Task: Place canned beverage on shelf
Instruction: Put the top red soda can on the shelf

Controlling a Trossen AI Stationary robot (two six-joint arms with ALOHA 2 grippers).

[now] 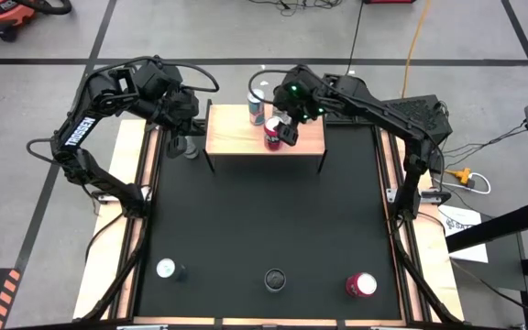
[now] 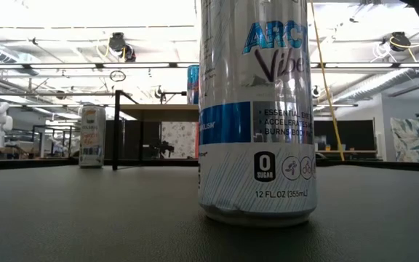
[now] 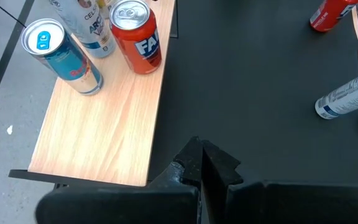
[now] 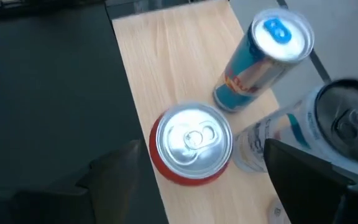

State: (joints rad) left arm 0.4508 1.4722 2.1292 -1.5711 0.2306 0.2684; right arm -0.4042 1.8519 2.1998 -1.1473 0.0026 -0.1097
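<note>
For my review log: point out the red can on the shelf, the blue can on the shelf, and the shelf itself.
red can (image 4: 193,138), right wrist view, on its silver lid.
blue can (image 3: 64,57), left wrist view, on its upper side wall.
shelf (image 3: 107,134), left wrist view, on bare wood board.

Shelf (image 1: 236,137): pale wood board, smooth with visible grain, on thin black metal legs; table (image 1: 264,220): matt black, finely textured; red can (image 4: 191,146): glossy metal, bright silver lid.

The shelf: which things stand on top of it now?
On the shelf stand three cans: a red can, a blue can and a pale can. From above, the right pincer covers part of them.
</note>
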